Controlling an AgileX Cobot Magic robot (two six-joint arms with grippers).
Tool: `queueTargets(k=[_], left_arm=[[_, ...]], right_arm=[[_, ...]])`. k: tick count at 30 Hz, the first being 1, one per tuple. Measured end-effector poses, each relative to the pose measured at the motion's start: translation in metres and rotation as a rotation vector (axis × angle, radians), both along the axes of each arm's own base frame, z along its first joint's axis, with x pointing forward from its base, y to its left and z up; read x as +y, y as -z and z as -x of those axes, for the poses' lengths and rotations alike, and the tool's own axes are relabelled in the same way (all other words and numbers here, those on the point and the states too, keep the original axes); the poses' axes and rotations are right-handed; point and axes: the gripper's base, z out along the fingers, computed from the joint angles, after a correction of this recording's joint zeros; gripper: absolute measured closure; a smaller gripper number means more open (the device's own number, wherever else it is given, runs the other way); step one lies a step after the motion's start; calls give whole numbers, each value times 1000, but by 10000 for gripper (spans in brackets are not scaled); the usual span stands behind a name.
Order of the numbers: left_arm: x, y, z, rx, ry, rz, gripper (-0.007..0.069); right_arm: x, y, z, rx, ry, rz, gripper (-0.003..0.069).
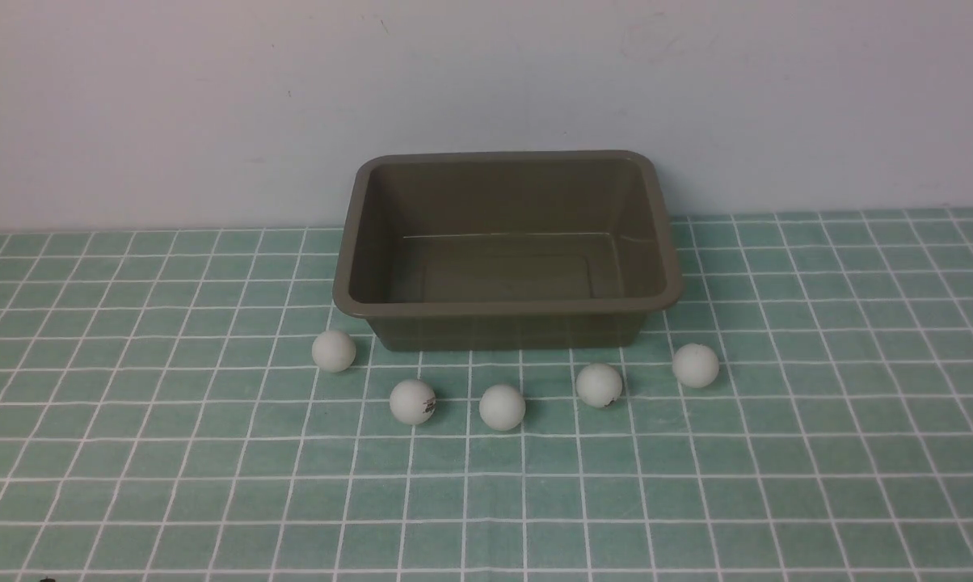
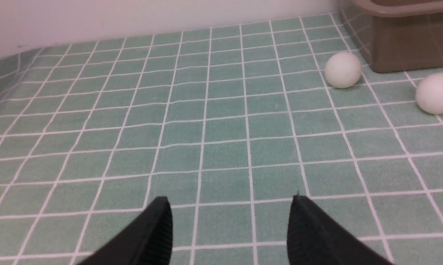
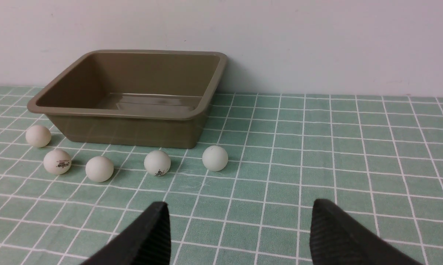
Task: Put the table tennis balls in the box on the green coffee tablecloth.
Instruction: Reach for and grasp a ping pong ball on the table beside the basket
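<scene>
Along box (image 1: pixel 507 330) front, 5 table tennis balls (image 1: pixel 502 406), open tablecloth (image 1: pixel 171 485) around, left gripper (image 2: pixel 229 201) and right gripper (image 3: pixel 240 204) jaws apart

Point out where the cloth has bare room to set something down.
Bare: the tablecloth left and right of the box, and the whole near strip before the balls. Crowded: along the box's front wall, where all five balls sit.

Front elevated; wrists low, forward; all share box (image 1: pixel 504 308), seemingly.
</scene>
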Motion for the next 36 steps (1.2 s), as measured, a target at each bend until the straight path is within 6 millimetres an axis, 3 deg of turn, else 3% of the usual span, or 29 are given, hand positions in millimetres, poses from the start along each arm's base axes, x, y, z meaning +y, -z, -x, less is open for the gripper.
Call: queueTargets(k=[9,20,27,30,36], left_arm=[[-6,-13,-3,-141,-23,401,241],[-10,-29,-2,-203,-20,684,241],[-23,-88,8,-160,145,521,241],[-27,-111,-7,-13,207,353,241],[-27,-127,-61,206,305,100,160]], right_arm=[[0,0,0,3,-2,-1,197],[0,0,0,3,-2,-2,197],[0,0,0,3,-2,-2,197],[1,0,0,3,-6,-7,197],[2,2,1,32,-23,-19,197]])
